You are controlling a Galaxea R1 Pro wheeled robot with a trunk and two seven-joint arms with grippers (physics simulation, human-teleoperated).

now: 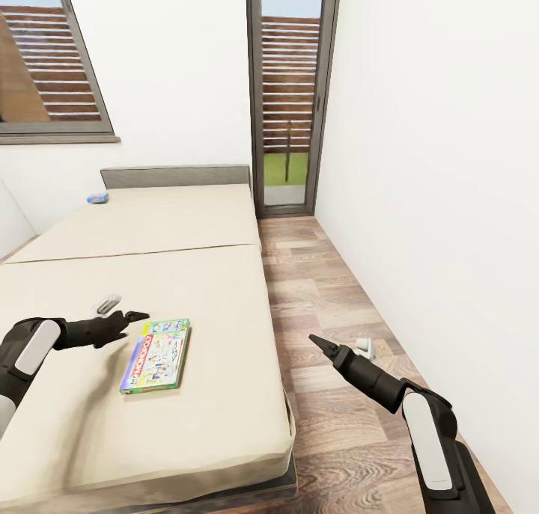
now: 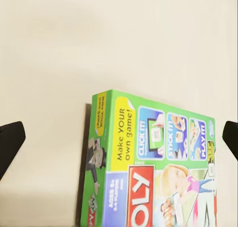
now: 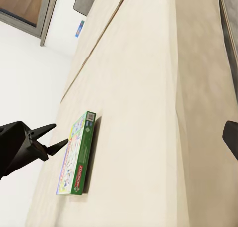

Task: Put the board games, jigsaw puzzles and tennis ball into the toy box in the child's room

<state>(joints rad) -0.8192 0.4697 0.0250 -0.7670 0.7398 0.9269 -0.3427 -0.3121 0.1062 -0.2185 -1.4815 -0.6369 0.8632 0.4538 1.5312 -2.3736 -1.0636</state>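
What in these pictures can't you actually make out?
- Small blue board game near the grey headboard: too small in the head view to read.
- Flat green board game: the left wrist view's lower edge cuts off its title.
- Right gripper: head view shows one dark point, so open or shut is unclear.

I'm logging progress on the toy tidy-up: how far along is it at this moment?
Nothing looks done yet from here. The green board game lies flat on the bed, and the small blue one sits near the headboard. In hand: the left gripper, open, hovers beside the green box. Left: lifting both and carrying them off the bed.
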